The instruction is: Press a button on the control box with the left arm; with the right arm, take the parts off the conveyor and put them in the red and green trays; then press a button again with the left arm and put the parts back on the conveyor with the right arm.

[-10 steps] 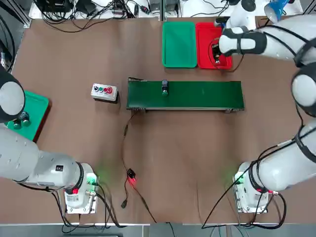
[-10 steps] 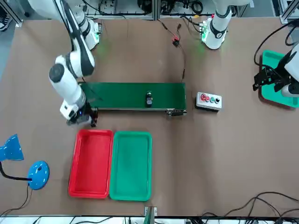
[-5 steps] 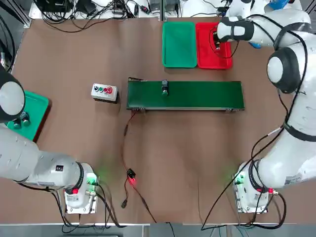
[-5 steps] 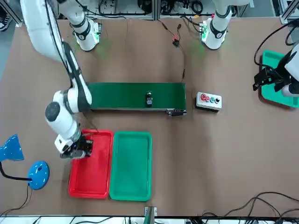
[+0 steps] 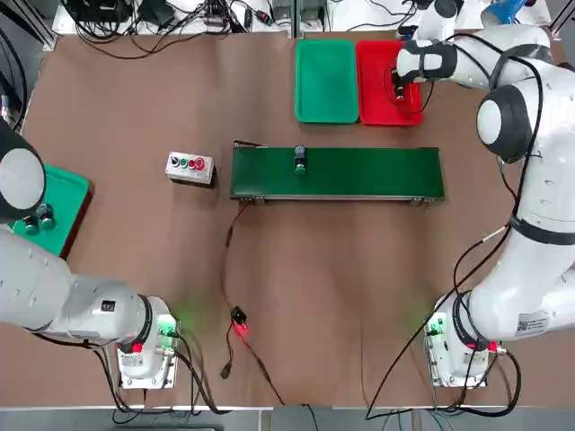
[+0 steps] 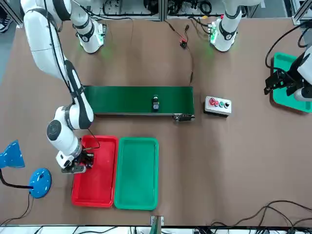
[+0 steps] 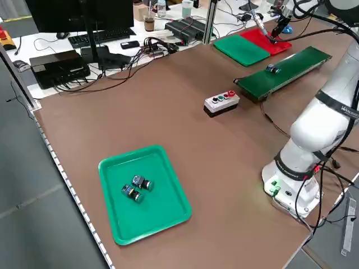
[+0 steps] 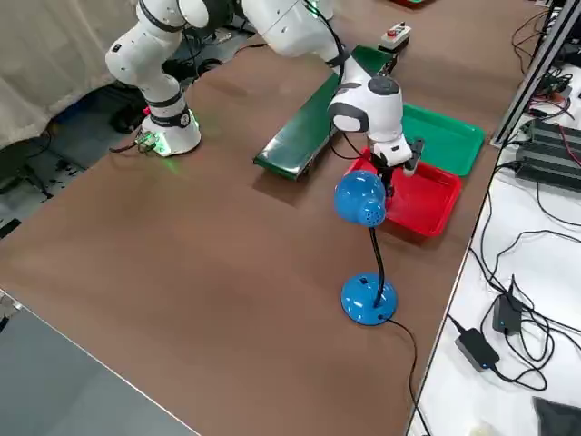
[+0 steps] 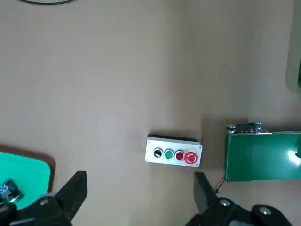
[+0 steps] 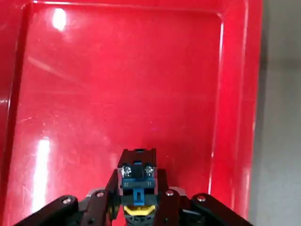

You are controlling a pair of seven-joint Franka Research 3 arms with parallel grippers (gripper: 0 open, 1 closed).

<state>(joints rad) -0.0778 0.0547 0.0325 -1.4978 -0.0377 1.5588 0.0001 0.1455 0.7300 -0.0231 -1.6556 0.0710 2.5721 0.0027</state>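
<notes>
In the top view the right hand (image 5: 398, 88) hides its part. The part (image 5: 300, 160) on the conveyor (image 5: 377, 172) is too small to tell.

We find the scene evenly and brightly lit from overhead. Shadows on the table (image 5: 314, 269) are soft and short. Glare spots mark the red tray (image 10: 56, 21) in the right wrist view, and a pale sheen lies on the conveyor (image 9: 291, 157) in the left wrist view. All views are sharp, without motion blur.
</notes>
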